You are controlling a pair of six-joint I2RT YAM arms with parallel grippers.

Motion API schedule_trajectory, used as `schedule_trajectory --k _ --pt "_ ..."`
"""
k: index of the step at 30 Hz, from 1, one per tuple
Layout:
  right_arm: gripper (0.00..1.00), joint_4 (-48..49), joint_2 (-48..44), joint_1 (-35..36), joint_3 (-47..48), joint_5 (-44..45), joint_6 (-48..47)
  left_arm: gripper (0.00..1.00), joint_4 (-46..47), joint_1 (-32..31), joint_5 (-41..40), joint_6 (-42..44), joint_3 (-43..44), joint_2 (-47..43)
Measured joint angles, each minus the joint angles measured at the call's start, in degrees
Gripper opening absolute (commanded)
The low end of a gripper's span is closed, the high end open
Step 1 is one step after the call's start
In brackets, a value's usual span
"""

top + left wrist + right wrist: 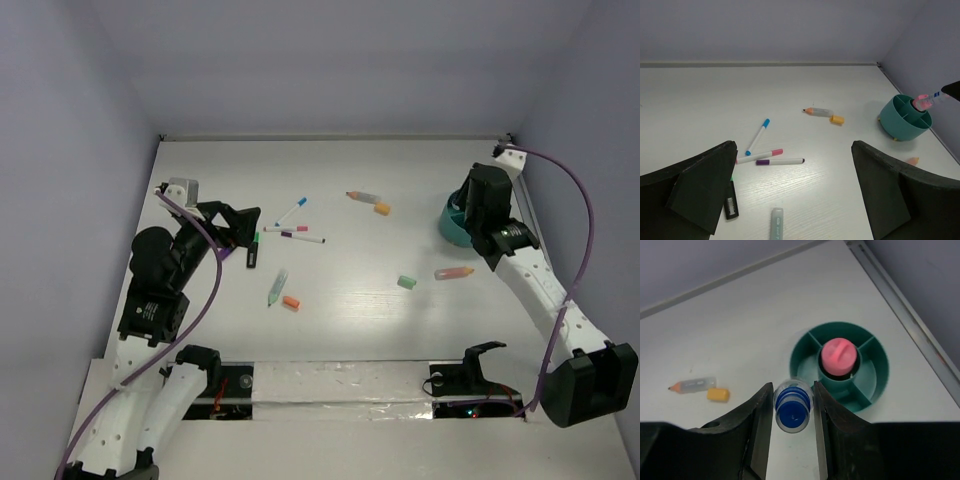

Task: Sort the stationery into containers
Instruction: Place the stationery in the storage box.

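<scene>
My right gripper [792,390] is shut on a clear tube with a blue cap [792,412], held just beside the round teal holder [875,385]. A pink-topped piece [838,356] stands in the holder's centre well. The same holder [450,228] lies under the right wrist at the table's right. My left gripper [792,146] hangs open and empty over the left side. Below it lie blue-capped [757,136], pink-capped [760,156] and purple-capped [780,161] markers, a pale green pen [776,222] and a black marker [730,200].
A pencil-tipped clear tube [362,196] and an orange eraser [382,208] lie mid-table at the back. A green eraser [406,283], a pink-orange piece [454,272] and another orange eraser [291,303] lie nearer. A rail [910,310] and wall run close behind the holder.
</scene>
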Motion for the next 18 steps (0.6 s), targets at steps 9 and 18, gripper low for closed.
schedule_trajectory --k 9,18 --pt "0.00 -2.99 -0.94 -4.00 -3.80 0.31 1.20 0.99 -0.02 -1.95 -0.44 0.02 0.00 -0.15" --pt "0.00 -1.33 1.03 -7.30 -6.64 -0.04 2.54 0.99 -0.13 -2.40 -1.44 0.02 0.00 -0.15"
